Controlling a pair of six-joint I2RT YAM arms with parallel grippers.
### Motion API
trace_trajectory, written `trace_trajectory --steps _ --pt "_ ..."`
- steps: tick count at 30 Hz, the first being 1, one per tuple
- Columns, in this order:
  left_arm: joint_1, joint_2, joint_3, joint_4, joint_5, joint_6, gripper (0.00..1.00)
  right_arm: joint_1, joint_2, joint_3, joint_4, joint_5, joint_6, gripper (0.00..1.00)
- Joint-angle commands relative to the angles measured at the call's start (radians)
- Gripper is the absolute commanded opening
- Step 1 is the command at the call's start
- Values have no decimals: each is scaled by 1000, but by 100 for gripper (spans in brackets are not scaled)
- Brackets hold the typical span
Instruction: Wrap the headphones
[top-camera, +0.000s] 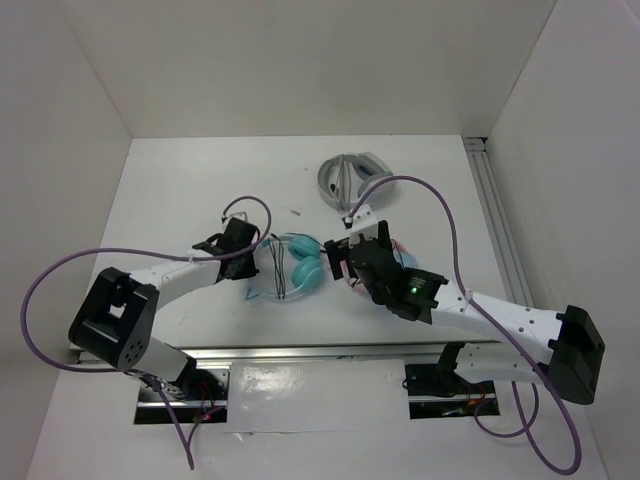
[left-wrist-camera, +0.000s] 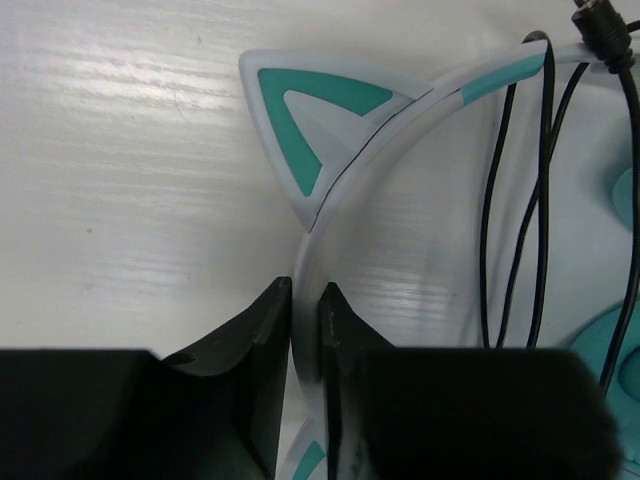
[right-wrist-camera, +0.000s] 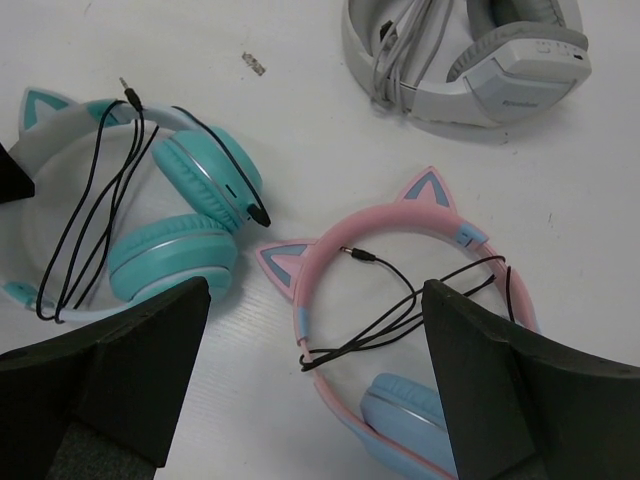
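Observation:
The teal headphones lie flat on the white table between my two arms. Their earcups rest side by side, and a pointed cat ear stands on the pale headband. The thin black cable hangs in loose loops over the headband, its plug lying free. My left gripper is shut on the headband just below the cat ear. My right gripper is open and hovers to the right of the earcups, over a pink pair, with nothing between its fingers.
A pink-banded cat-ear pair with blue earcups and its own black cable lies under my right gripper. A grey-white folded pair sits at the back. A small dark scrap lies on the table. White walls enclose the table.

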Motion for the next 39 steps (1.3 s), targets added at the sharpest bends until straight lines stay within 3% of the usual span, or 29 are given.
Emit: trace_trajectory --steps 1,4,5,6,7,10,17,18,27,32,35,39 --pt "-27 -47 -1 -20 -22 -28 31 4 5 -6 52 3 5 94" --pt "-47 -78 9 -46 -33 -48 39 4 25 12 52 -8 5 94" --pt "-56 -92 18 -46 -33 -48 47 4 25 12 52 -8 5 94" --pt "-56 -92 18 -56 -45 -48 67 4 25 23 52 -8 5 94" --pt "-56 -102 18 -66 -45 -60 74 4 25 23 43 -17 5 94" --pt "-56 -124 27 -90 -64 -60 85 4 16 23 43 -17 5 94" --pt "-56 -262 27 -184 -102 -96 100 13 -18 46 18 -17 26 96" --pt "-56 -326 27 -201 -102 -105 100 14 -18 63 -5 -17 39 100" --pt "-179 -728 52 -374 -80 -123 100 104 -93 256 -392 5 223 100" --pt "-291 -862 121 -513 -64 -90 100 139 -188 296 -509 -61 264 100" --pt "-311 -931 165 -607 -91 -90 100 139 -251 305 -563 -95 302 100" --pt "-322 -1064 187 -616 -100 -100 100 139 -352 295 -621 -60 326 100"
